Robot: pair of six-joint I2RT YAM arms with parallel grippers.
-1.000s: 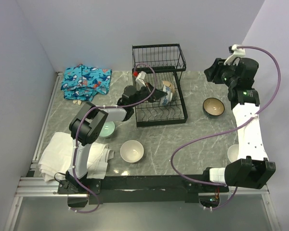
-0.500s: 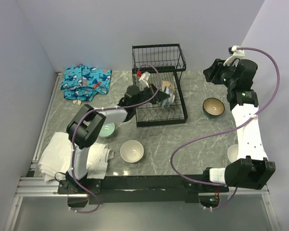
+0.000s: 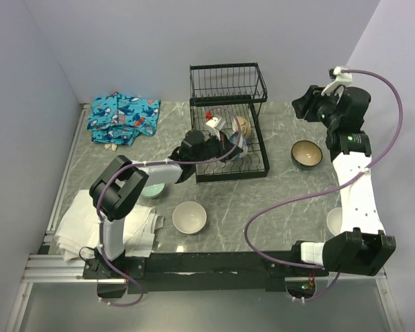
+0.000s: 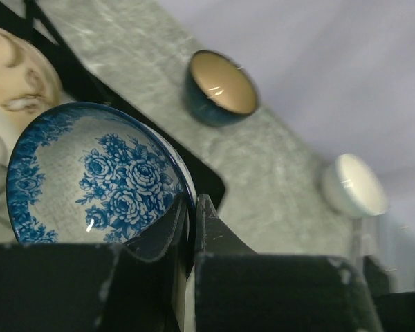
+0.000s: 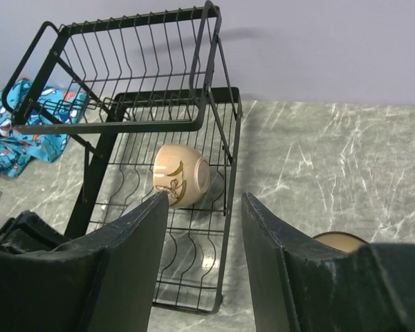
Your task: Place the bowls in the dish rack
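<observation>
A robot lab cell, set up like a kitchen counter

We see bare walls (image 3: 124, 41) boxing a marble-look table (image 3: 263, 200), left arm (image 3: 117, 200) and right arm (image 3: 356, 187) bolted to a rail (image 3: 214, 261) at its near edge, plus rack (image 3: 228, 83), bowls (image 3: 307, 153) and cloths (image 3: 121, 117).

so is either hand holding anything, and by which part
The left hand pinches the blue floral bowl by its rim. The right hand is open, holding nothing.

Soft, even light is cast from above, small glints are seen on the patterned bowl (image 4: 97, 180), and the near fingers (image 4: 263, 290) are blurred.
</observation>
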